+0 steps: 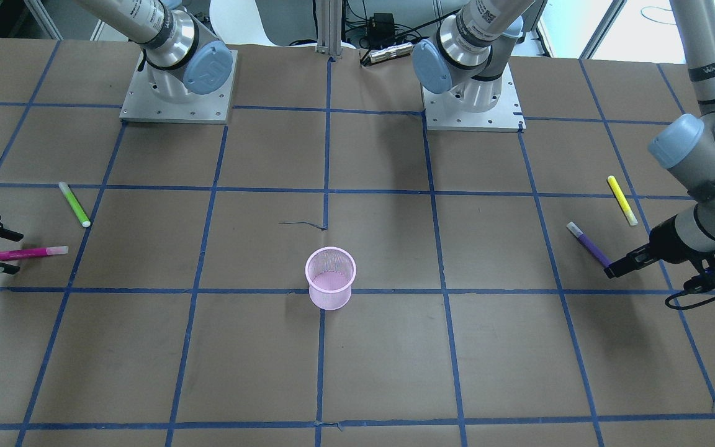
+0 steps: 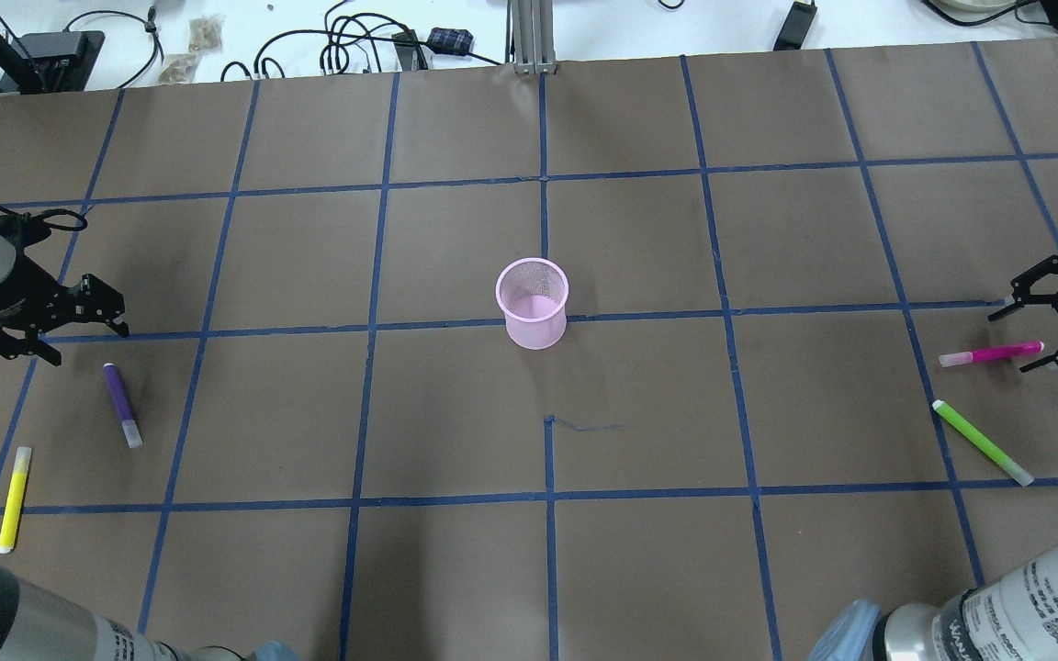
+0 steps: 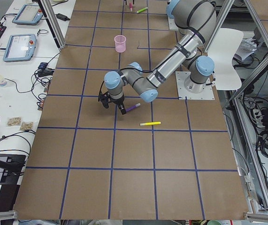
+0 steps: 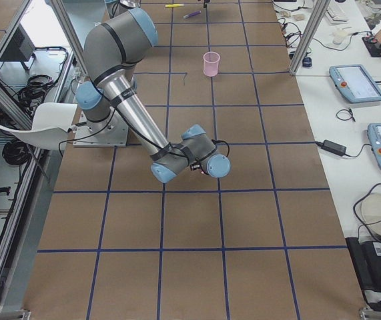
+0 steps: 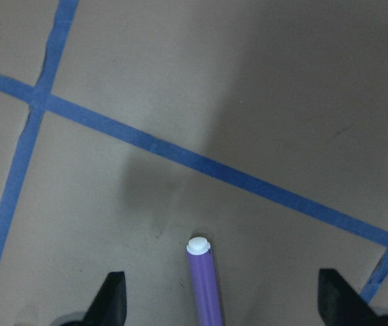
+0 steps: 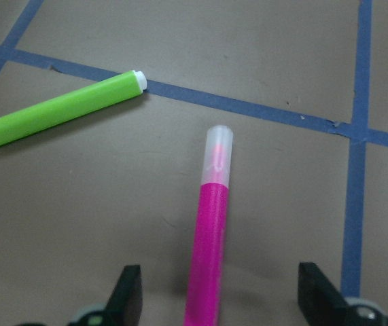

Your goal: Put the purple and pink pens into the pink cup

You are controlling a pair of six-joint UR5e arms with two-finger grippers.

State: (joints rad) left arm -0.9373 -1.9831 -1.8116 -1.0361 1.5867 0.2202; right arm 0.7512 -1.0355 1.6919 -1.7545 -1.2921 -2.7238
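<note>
Nothing is in the pink cup [image 2: 532, 301] yet; it stands empty mid-tabletop. The purple pen [image 2: 121, 404] lies at its 8 o'clock, the pink pen [image 2: 991, 354] at 3 o'clock. The left pincer [image 2: 53, 317] and right pincer [image 2: 1048, 314] gape wide, each empty beside its pen.

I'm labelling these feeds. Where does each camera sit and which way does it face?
Front: opposite the robot, both bases.
Overhead: behind it, left gripper, right gripper.
Exterior left: left end, near left arm.
Exterior right: right end, near right arm.
Left wrist: looks down on purple pen, jaws apart.
Right wrist: looks down on pink pen.
All four exterior views share the pink cup.
</note>
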